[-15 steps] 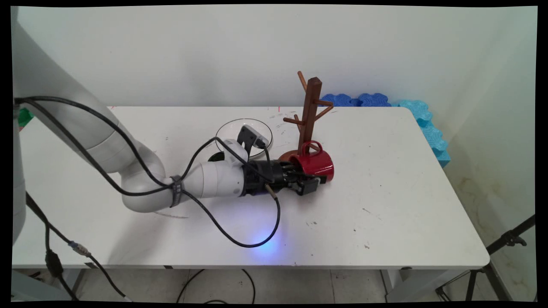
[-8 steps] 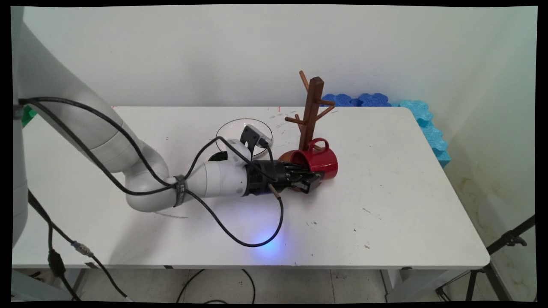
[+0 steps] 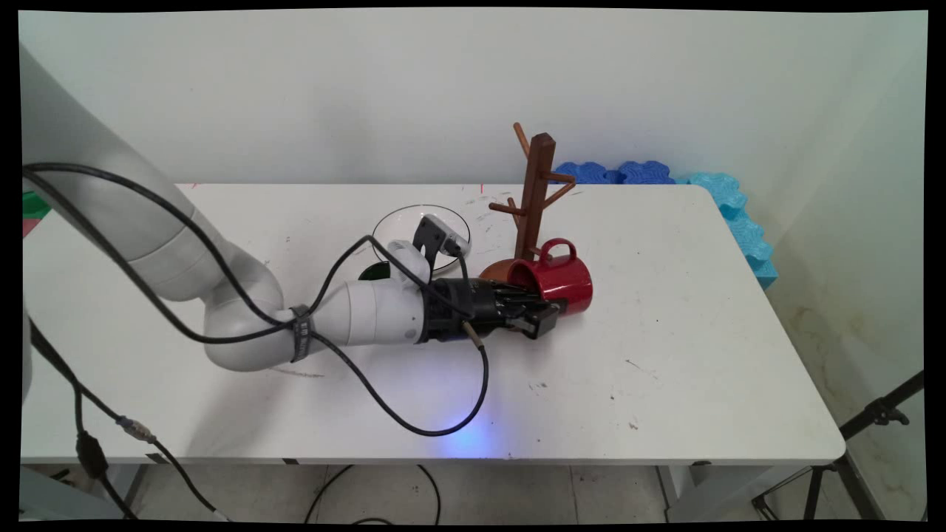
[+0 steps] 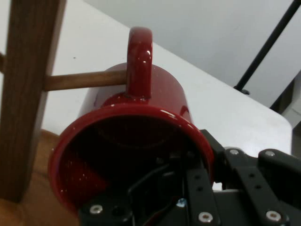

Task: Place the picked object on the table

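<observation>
My gripper (image 3: 545, 316) lies low over the table, shut on the rim of a red mug (image 3: 556, 285). The mug is on its side with its handle (image 3: 556, 248) pointing up, just right of the brown wooden mug tree (image 3: 536, 193) and over its round base (image 3: 497, 270). In the hand view the red mug (image 4: 136, 136) opens toward the camera, and my gripper (image 4: 204, 162) has one finger inside it and one outside its wall. A low peg (image 4: 84, 81) of the tree reaches the handle (image 4: 139, 61) from the left; its tip is hidden behind the handle.
A white plate sits behind my wrist, with a dark green thing (image 3: 375, 272) partly hidden beside it. Blue foam pieces (image 3: 739, 214) line the table's far right corner. A black cable (image 3: 443, 414) on my arm loops over the table near the front.
My gripper has carried the red mug to the right and a little up, so its handle has shifted from in front of the trunk to its right side.
</observation>
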Motion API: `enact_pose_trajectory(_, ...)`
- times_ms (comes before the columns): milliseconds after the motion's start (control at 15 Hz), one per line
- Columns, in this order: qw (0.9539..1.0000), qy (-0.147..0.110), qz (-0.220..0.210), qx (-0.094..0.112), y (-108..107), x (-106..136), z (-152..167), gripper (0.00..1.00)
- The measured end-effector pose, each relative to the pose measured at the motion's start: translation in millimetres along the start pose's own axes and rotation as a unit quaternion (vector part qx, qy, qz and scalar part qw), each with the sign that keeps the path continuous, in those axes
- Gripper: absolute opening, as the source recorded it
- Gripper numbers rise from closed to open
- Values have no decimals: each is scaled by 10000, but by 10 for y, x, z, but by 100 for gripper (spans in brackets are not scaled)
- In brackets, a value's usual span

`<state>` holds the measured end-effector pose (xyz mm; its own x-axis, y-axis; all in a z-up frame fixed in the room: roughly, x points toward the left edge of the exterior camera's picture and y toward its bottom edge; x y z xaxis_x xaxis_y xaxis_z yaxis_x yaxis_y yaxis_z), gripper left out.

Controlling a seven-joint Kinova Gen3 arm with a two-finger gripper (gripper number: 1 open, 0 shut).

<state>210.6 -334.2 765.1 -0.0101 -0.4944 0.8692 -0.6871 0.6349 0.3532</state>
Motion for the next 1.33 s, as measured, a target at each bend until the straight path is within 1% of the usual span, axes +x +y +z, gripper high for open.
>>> enact_pose_trajectory(467, 9999, -1, 10, -160, 181, 28, -182, 0)
enact_pose_trajectory(667, 9997, -78, 49, -222, 272, 20, -322, 0)
enact_pose_trajectory(1000, 9991, -343, 200, -128, 329, 48, -561, 0)
enact_pose_trajectory(1200, 9985, -465, 293, -82, 381, 125, -689, 0)
enact_pose_trajectory(1333, 9979, -520, 371, -88, 437, 205, -778, 0)
